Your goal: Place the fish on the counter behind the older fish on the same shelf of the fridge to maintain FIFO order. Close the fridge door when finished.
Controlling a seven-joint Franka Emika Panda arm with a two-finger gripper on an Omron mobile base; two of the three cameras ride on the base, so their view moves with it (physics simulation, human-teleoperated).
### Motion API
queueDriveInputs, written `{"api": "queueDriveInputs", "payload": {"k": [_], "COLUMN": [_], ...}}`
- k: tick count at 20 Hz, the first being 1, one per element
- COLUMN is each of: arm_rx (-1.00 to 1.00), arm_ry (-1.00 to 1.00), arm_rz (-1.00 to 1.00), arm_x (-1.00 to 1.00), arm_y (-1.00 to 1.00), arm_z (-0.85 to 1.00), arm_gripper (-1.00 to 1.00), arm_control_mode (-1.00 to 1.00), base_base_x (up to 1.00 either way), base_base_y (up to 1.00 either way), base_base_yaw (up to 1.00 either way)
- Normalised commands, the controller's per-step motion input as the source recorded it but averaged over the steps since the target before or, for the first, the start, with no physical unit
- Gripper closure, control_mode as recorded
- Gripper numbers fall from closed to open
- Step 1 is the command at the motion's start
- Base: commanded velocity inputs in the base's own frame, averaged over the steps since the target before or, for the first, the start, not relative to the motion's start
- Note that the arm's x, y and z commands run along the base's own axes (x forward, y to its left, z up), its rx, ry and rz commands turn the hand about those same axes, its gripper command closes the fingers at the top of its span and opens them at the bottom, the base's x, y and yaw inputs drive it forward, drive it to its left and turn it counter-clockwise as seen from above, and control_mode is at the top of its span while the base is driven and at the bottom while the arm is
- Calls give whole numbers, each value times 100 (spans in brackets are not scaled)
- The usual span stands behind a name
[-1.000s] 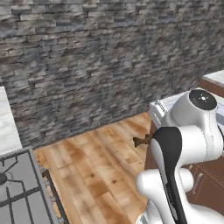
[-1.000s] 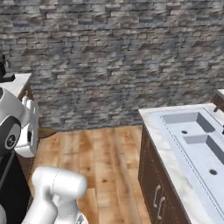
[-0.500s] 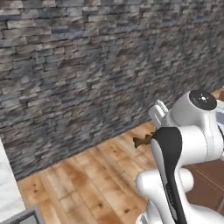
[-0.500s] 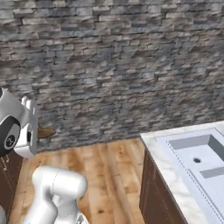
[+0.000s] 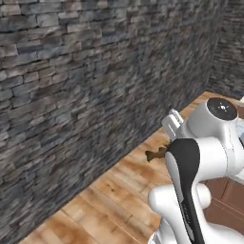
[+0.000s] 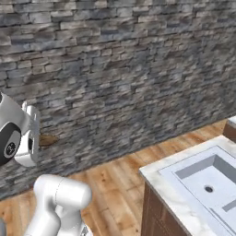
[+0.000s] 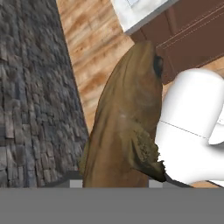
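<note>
In my hand view the fish (image 7: 124, 127) covers my finger tips, and its lower end is hidden behind the grey gripper body. In the left base view my own arm hides all but its tail (image 5: 155, 154). The counter (image 6: 184, 184) and sink (image 6: 209, 182) are cut off at the right base view's lower right.

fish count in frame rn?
1. The brown fish is clamped in the gripper, its tail poking out past the arm in the left base view. No pale one or fridge here; others may be out of frame.
</note>
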Motion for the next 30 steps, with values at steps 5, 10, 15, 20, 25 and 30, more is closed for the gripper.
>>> {"api": "queueDriveInputs", "payload": {"k": [5, 10, 15, 20, 25, 30], "arm_rx": [0, 0, 0, 0, 0, 0], "arm_ry": [0, 0, 0, 0, 0, 0], "arm_rz": [0, 0, 0, 0, 0, 0], "arm_x": [0, 0, 0, 0, 0, 0], "arm_y": [0, 0, 0, 0, 0, 0], "arm_z": [0, 0, 0, 0, 0, 0], "arm_gripper": [100, 100, 100, 100, 100, 100], "arm_control_mode": [100, 100, 100, 100, 100, 100], "base_base_x": [100, 100, 100, 100, 100, 100], "base_base_y": [28, 31, 32, 42, 56, 59], "base_base_yaw": [-56, -59, -61, -58, -53, -50]}}
